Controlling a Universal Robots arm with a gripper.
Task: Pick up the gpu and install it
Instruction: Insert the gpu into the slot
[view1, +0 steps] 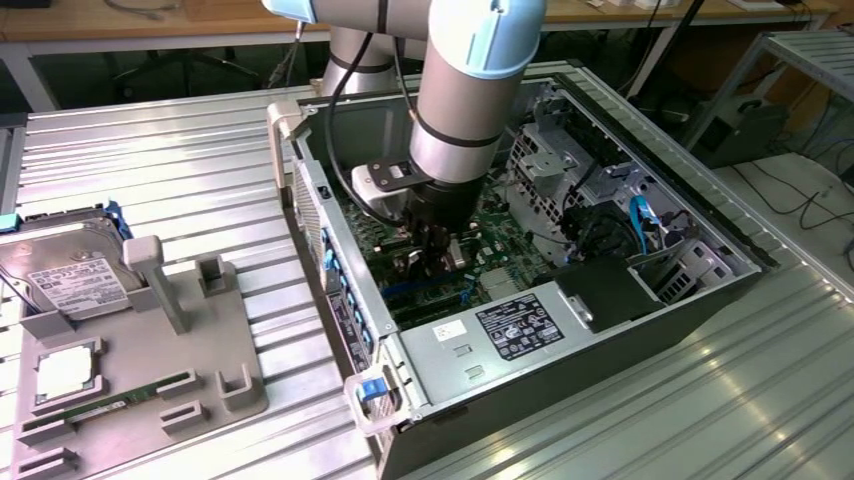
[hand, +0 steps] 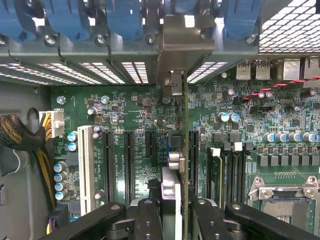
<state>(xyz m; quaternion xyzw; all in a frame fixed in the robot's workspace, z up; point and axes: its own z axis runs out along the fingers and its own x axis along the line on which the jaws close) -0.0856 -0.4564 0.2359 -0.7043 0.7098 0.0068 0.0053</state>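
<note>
My pincer (hand: 172, 210) is down inside the open case (view1: 694, 215), clamped on the gpu (hand: 172, 187), which stands on edge between my fingers (hand: 145, 220). Below it lies the motherboard (hand: 130, 110) with its slots (hand: 107, 165). The card's long axis runs straight ahead from me, its silvery bracket (hand: 182, 40) pointing at the case's rear wall. Beside the case, a grey tray (view1: 174, 380) holds a hard drive (view1: 67, 275) and a memory stick (view1: 80, 412).

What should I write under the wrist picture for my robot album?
The claw holds the gpu edge-on above the green motherboard and its black slots.
</note>
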